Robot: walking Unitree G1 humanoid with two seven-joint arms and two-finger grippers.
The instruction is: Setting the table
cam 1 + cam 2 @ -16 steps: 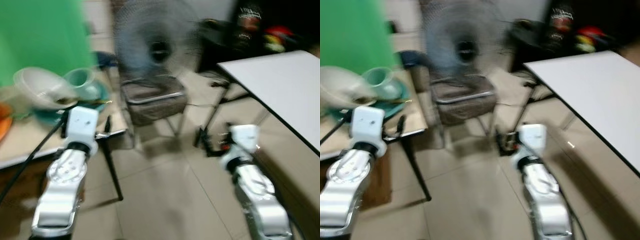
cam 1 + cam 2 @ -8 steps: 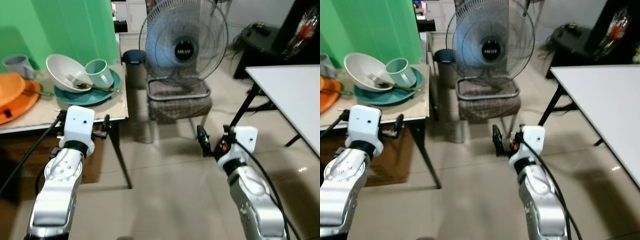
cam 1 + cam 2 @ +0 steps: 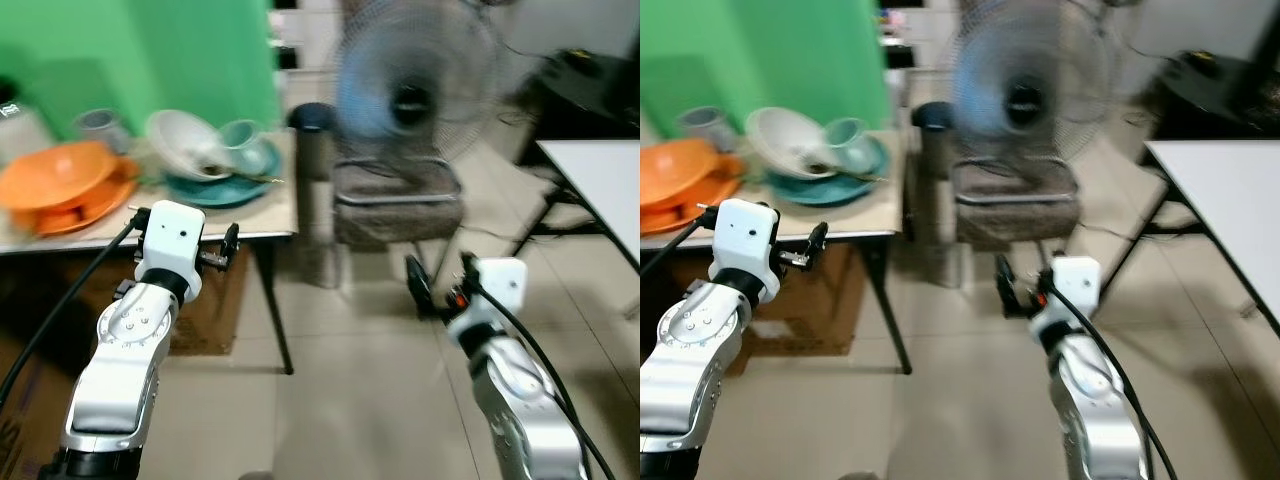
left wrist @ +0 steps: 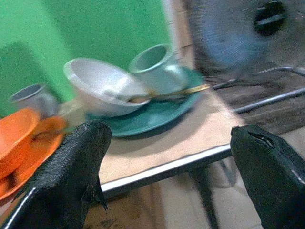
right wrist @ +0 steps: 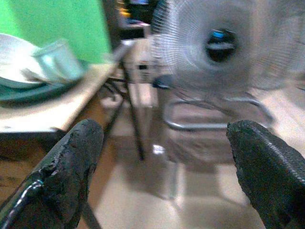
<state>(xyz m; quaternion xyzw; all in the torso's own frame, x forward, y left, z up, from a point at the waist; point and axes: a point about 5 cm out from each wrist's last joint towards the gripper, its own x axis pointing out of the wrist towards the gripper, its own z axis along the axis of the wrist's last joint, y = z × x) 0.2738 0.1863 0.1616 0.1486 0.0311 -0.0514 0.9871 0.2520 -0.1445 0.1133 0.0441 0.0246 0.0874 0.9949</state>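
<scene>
- I stand facing a small table (image 3: 250,232) that carries the dishes I need for setting the table; the view is blurred.
- My left hand (image 3: 185,258) hangs just short of the table's near edge, above its height. Its 2 black fingers (image 4: 71,167) are spread wide with nothing between them.
- My right hand (image 3: 440,285) hovers over the tiled floor (image 3: 340,400), well apart from the dishes. Its 2 fingers (image 5: 71,162) are also spread wide and hold nothing.
- The dishes sit toward the back of the table, in front of a green wall (image 3: 150,60).
- My judgement: the step in hand is the approach, with nothing picked up yet. To do it well, I should stop and let the view settle before reaching.
- I should then take the loose top pieces first, because the white bowl (image 4: 102,90) leans tilted on the teal plate (image 4: 162,114).
- A gold-handled utensil (image 4: 181,91) rests in the bowl and could slide out if I lift the plate as a stack.
- Count on the table: 1 teal plate, 1 white bowl, 1 pale green mug (image 4: 155,62) lying tilted on the plate, 1 utensil I can make out.
- Also 1 grey cup (image 4: 33,98) near the wall, and orange dishes (image 3: 65,180) stacked; I think 2, but blur hides the exact number.
- Beyond the table: 1 standing fan (image 3: 410,100), 1 chair (image 3: 395,200), and 1 white table (image 3: 1230,200) on my right, which is probably where the setting goes.
</scene>
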